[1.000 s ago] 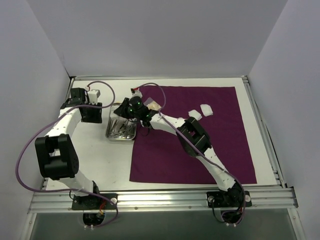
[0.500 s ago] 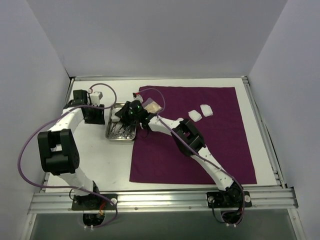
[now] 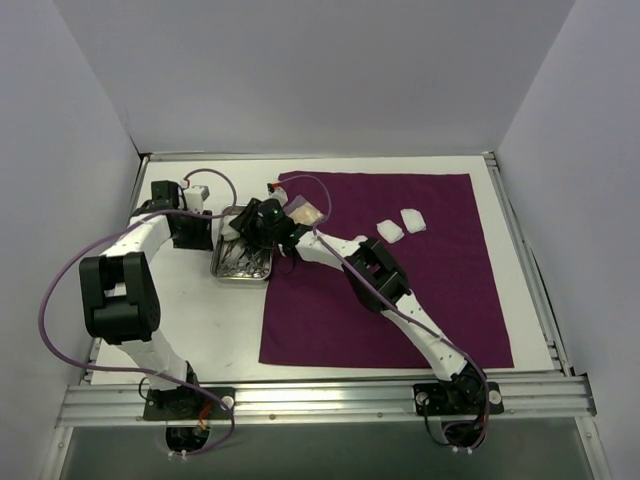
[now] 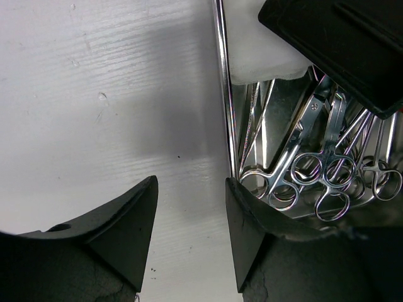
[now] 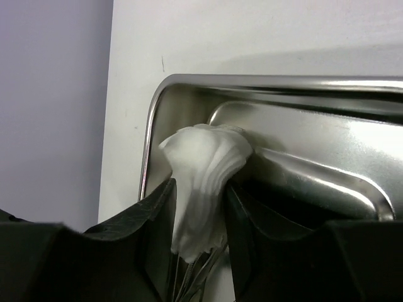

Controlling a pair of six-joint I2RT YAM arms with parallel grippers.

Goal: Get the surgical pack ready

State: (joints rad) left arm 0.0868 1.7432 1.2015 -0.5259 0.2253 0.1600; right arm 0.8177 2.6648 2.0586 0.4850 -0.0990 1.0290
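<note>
The right tool (image 5: 200, 217), opening on a gauze pad (image 5: 204, 157), lets it go in a corner at the tray's (image 5: 283, 80) far end, beyond the instruments (image 4: 315, 182). The left tool (image 4: 189, 214), fingers apart, stands at the tray's left wall.

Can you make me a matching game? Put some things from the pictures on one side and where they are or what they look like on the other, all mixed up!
Things:
1. cloth
2. scissors
3. gauze
4. left gripper

Clues:
A. lying in the tray
B. purple, spread on the table
C. open, at the tray's edge
D. between the right gripper's opening fingers

Pairs: 1-B, 2-A, 3-D, 4-C
</note>
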